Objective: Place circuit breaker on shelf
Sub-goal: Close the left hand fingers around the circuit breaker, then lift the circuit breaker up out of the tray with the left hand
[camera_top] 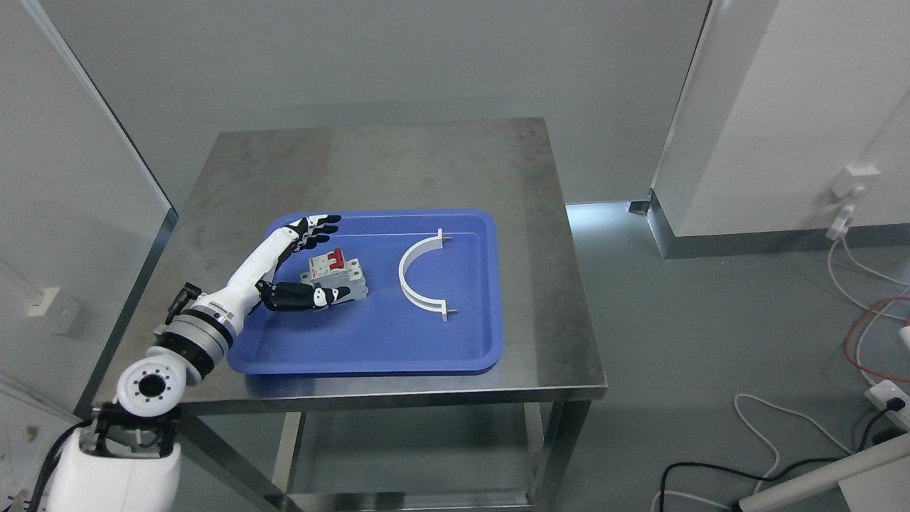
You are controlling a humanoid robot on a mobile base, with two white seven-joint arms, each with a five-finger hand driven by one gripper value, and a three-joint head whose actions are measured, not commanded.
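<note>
Left hand (298,267) reaches into a blue tray (426,359) on the steel worktop (398,156); its fingers (316,226) are spread, thumb in front of and fingers behind the circuit breaker (340,279), not yet closed on it. The breaker lies in the tray's left half: a grey, blocky body with red toggle levers on top. It is judged rigid, compact and moderately heavy, best gripped across its flat side faces, clear of the levers. Right: a white semicircular clamp (416,277).
</note>
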